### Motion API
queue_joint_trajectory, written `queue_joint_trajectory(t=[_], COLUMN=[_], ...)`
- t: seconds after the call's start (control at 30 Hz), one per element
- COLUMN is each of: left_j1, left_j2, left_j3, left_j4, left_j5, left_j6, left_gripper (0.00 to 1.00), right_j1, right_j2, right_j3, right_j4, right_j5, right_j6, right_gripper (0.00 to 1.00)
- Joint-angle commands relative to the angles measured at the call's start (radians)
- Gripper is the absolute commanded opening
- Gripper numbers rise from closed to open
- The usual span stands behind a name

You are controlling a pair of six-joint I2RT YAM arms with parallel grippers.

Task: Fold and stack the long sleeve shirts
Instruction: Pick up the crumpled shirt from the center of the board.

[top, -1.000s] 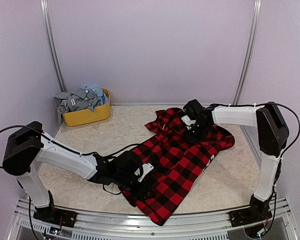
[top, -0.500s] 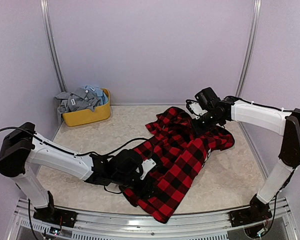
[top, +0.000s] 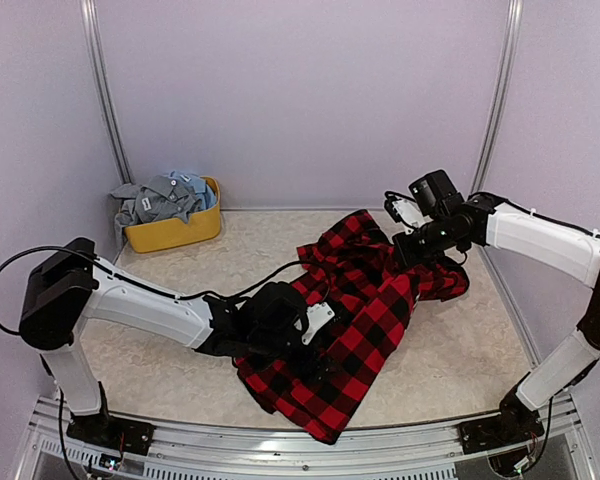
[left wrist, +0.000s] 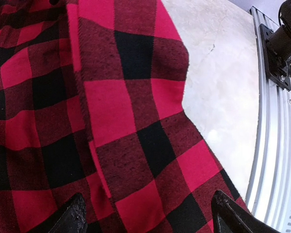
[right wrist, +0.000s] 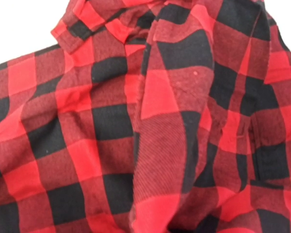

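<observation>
Left gripper [left wrist: 148,218] spread open over the buffalo-check flannel [top: 360,330], right gripper [top: 412,245] clamped on it; I see nothing folded yet.

- Flannel [top: 365,320]: soft woven cloth, matt, and up close there's a fuzzy nap with fine twill ribs.
- Shirts [top: 160,198] in the tub: limp grey and pale blue cloth, matt too.
- Tub [top: 175,235]: yellow plastic, smooth, with a slight sheen.
- Table [top: 170,275]: pale, speckled, stone-look top, smooth and dull.
- Rail [left wrist: 269,145]: grey metal with a satin finish.
- Arms [top: 145,308]: smooth white shells and black joints.
</observation>
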Motion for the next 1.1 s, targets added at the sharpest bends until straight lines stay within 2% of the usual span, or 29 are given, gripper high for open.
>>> queue_joint_trajectory(t=[0.0,0.2,0.33,0.73,0.87,0.97,1.07], left_j1=[0.03,0.028,0.028,0.038,0.043,0.05,0.064], left_j2=[0.021,0.038,0.048,-0.021,-0.05,-0.077,-0.125], left_j3=[0.007,-0.019,-0.018,-0.119,-0.152,-0.139,-0.113], left_j4=[0.023,0.064,0.069,0.055,0.046,0.017,-0.061], left_j5=[0.05,0.147,0.187,0.219,0.227,0.218,0.163], left_j6=[0.035,0.045,0.051,0.019,0.013,0.013,0.02], left_gripper=[0.84,0.84,0.78,0.45,0.26,0.03,0.0], right_j1=[-0.016,-0.039,-0.052,-0.108,-0.114,-0.114,-0.113], right_j2=[-0.064,-0.113,-0.142,-0.172,-0.171,-0.165,-0.168], right_j3=[-0.034,-0.051,-0.056,-0.07,-0.071,-0.08,-0.079], right_j4=[0.009,0.005,0.003,-0.007,0.001,0.015,0.032], right_j5=[-0.014,-0.04,-0.055,-0.053,-0.061,-0.074,-0.072], right_j6=[0.017,0.019,0.022,0.003,0.001,0.003,0.004], right_gripper=[0.0,0.0,0.0,0.0,0.0,0.0,0.0])
